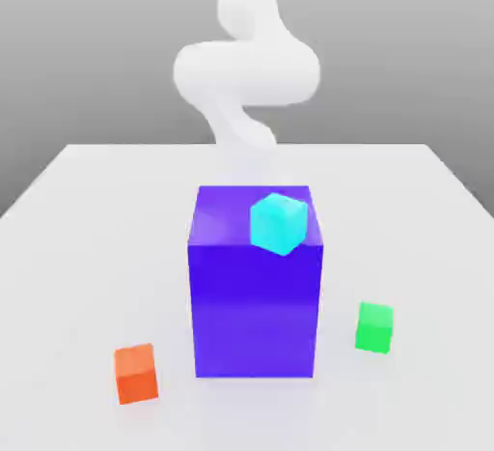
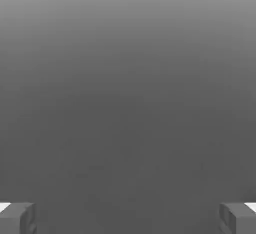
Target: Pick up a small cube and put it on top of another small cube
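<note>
The small green cube sat on the counter, to the exterior view's right of the big blue-purple block; the orange cube lay near left; the cyan cube showed tilted against the block's top; the fingers stood wide open.

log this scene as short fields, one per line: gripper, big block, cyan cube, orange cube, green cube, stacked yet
gripper: open
big block: blue-purple, on the table
cyan cube: tilted, at the block's top
orange cube: on table, exterior view's left
green cube: on table, exterior view's right
small cube on green: none
</note>
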Motion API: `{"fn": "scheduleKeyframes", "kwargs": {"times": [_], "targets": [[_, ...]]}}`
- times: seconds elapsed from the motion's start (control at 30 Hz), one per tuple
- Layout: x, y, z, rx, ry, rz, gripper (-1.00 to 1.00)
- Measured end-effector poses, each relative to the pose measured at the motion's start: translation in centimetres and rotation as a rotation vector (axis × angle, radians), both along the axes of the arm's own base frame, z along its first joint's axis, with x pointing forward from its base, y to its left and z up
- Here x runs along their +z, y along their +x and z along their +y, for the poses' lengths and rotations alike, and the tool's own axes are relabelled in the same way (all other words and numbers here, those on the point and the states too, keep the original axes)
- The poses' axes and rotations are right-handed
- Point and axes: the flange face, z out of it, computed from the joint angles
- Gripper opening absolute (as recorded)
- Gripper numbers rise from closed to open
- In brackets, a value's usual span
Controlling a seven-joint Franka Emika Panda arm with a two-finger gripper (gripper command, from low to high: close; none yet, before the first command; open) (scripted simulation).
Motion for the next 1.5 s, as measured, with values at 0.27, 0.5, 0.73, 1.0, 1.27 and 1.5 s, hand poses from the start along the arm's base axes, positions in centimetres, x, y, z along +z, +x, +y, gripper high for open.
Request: {"fn": "scheduleKeyframes", "kwargs": {"times": [0.27,0.5,0.73,1.0,1.27,1.5], "targets": [[-8.7,8.8,-6.6,-0.083,0.051,0.178,0.00],[-18.2,13.9,-13.2,-0.167,0.091,0.327,0.00],[-29.1,16.0,-20.6,-0.268,0.127,0.474,0.00],[-42.7,14.9,-27.7,-0.365,0.155,0.643,0.00],[-55.6,12.8,-31.2,-0.416,0.166,0.730,-1.00],[-55.6,12.8,-31.2,-0.416,0.168,0.731,-1.00]]}}
